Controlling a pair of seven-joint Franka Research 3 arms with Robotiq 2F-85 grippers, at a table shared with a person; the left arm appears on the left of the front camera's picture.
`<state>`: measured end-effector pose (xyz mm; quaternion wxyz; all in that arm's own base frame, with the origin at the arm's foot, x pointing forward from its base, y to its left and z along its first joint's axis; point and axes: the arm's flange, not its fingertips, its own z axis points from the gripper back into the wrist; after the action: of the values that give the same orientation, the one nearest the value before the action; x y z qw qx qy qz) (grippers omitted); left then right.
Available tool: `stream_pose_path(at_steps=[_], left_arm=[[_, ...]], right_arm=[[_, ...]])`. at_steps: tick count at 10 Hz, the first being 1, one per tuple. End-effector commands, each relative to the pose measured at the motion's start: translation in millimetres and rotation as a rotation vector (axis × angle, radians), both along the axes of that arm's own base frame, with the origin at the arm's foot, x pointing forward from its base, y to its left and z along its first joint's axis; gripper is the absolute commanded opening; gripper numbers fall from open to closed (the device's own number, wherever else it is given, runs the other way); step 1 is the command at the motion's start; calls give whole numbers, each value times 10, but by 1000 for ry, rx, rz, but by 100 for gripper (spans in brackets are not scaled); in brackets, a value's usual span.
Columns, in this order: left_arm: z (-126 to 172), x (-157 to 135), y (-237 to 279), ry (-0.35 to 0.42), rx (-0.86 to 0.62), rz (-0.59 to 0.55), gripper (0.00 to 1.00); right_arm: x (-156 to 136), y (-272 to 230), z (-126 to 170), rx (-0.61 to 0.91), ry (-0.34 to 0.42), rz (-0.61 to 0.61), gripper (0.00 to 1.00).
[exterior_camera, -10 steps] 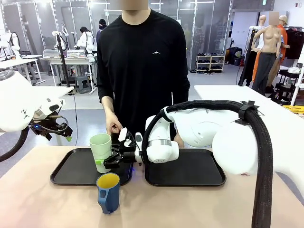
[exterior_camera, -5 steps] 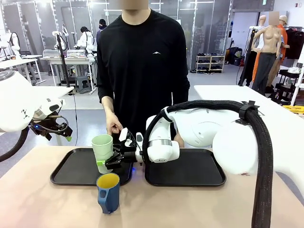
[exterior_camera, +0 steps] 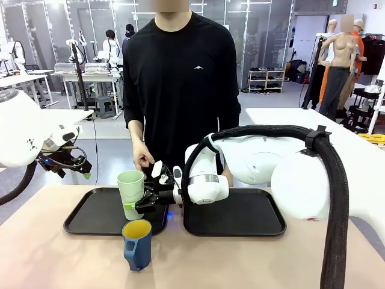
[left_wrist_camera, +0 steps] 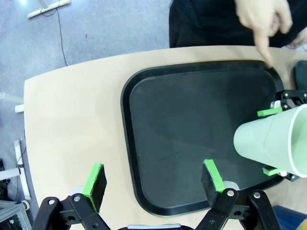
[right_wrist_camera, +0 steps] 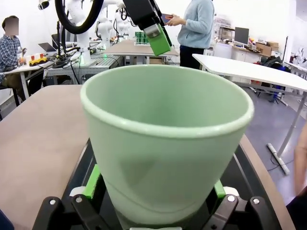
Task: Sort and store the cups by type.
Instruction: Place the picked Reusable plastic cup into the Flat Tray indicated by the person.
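Note:
The pale mint-green tumbler [exterior_camera: 130, 191] stands upright on the right end of the left black tray [exterior_camera: 90, 218]. My right gripper [exterior_camera: 142, 201] reaches across from the right. Its green pads [right_wrist_camera: 91, 183] flank the tumbler's [right_wrist_camera: 165, 139] lower wall a little apart from it, so it is open. On the bare table in front of the tray sits the dark blue mug [exterior_camera: 138, 244], its yellow inside showing. My left gripper [left_wrist_camera: 153, 179] hangs open and empty above the near left edge of the tray [left_wrist_camera: 192, 120]. From there the tumbler [left_wrist_camera: 271, 143] shows at the right.
A second black tray [exterior_camera: 240, 217] lies to the right. The person stands at the far side, one hand [exterior_camera: 143, 159] just behind the tumbler, with a finger [left_wrist_camera: 266, 52] pointing at the left tray's far corner. Bare table lies in front of the trays.
My right gripper's fingers have spread off the tumbler, which has shifted slightly right and now stands upright on the tray. The left arm and the blue mug have not moved.

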<state>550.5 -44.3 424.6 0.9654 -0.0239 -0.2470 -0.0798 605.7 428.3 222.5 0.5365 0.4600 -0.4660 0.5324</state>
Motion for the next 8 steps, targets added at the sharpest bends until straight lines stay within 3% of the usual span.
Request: stream_pose_path(at_steps=[1, 8], left_arm=[[21, -9, 14, 5, -3, 1, 100], [21, -9, 14, 5, -3, 1, 100]], right_arm=[[-92, -171, 127, -59, 33, -9, 100], [-218, -779, 313, -119, 58, -71, 100]])
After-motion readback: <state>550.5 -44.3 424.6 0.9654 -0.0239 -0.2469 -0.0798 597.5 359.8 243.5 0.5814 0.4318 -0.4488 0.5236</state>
